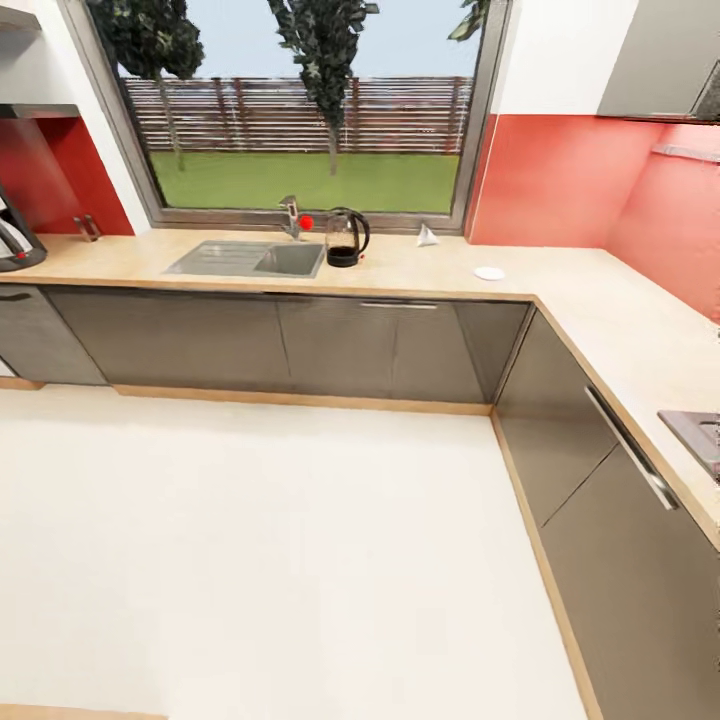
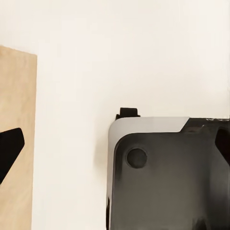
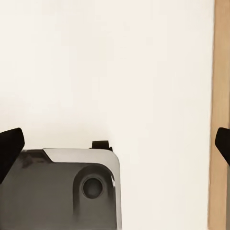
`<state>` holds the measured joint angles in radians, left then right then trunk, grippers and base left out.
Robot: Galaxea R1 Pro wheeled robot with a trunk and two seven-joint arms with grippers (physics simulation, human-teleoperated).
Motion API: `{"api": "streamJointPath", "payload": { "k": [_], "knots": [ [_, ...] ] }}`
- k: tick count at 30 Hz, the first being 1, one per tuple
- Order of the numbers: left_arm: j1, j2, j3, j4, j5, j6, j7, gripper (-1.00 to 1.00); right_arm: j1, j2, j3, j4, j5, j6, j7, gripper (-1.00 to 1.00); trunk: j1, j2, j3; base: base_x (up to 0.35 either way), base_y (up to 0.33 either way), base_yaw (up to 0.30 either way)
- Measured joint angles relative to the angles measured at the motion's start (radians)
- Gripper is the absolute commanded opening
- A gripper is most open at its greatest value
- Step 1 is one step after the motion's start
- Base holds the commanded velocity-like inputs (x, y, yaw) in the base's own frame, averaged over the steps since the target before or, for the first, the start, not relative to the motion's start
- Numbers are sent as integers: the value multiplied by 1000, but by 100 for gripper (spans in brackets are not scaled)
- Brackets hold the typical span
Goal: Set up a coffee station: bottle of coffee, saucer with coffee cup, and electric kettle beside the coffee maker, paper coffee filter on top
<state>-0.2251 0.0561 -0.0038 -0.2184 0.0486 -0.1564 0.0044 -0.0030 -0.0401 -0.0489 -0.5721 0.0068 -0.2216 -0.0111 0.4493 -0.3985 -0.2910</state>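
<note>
Landmark = sink (image 1: pixel 250 259), set in the L-shaped countertop (image 1: pixel 420 270) under the window (image 1: pixel 300 100).

- Far left of the sink, at the head view's edge: coffee maker (image 1: pixel 15 240) on the countertop, partly cut off. Two small dark items (image 1: pixel 87 228) just right of it against the red wall; too small to identify.
- Behind the sink: faucet (image 1: pixel 290 215) with a red knob.
- Just right of the sink, touching nothing: electric kettle (image 1: pixel 346 238), upright, dark base, handle on the side away from the sink.
- Further right of the sink: small pale cone, likely the paper coffee filter (image 1: pixel 427 235), near the window frame.
- Further right again, nearer the counter edge: saucer (image 1: pixel 489 272), flat, nothing on it.
- Well right of the sink, on the counter's side run: corner of a cooktop (image 1: pixel 700 435).
- Grey cabinets (image 1: pixel 300 345) below the sink, white floor (image 1: pixel 260 560) in front.

Left wrist view: robot base (image 2: pixel 167 177) over floor, wood strip (image 2: pixel 17 143) beside it, dark fingertips (image 2: pixel 9 148) at both frame edges. Left pincer: apart.

Right wrist view: dark fingertips (image 3: pixel 9 151) at both frame edges with floor between. Right pincer apart, holding nothing.
</note>
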Motion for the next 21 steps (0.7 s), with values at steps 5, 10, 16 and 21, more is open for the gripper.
{"api": "streamJointPath", "payload": {
  "k": [5, 10, 16, 21],
  "knots": [
    [0, 0, 0, 0, 0, 0, 0, 100, 0, 0, 0, 5, 0, -3, 0, 100, 0, 0, 8, 28, 0, -124],
    [0, -1, 2, 0, 5, 0, 1, 100, 0, 0, 0, 6, 0, -4, 0, 100, 0, 0, 16, 3, 0, -124],
    [0, -1, 10, -1, 12, 0, 0, 100, 0, 0, 0, 6, 0, -4, 0, 100, 0, 0, 25, 0, 0, -124],
    [0, -1, 11, -1, 13, 0, 0, 100, 0, 0, 1, 7, 1, -5, 0, 100, 0, 0, 33, 0, 0, -124]
  ]
}}
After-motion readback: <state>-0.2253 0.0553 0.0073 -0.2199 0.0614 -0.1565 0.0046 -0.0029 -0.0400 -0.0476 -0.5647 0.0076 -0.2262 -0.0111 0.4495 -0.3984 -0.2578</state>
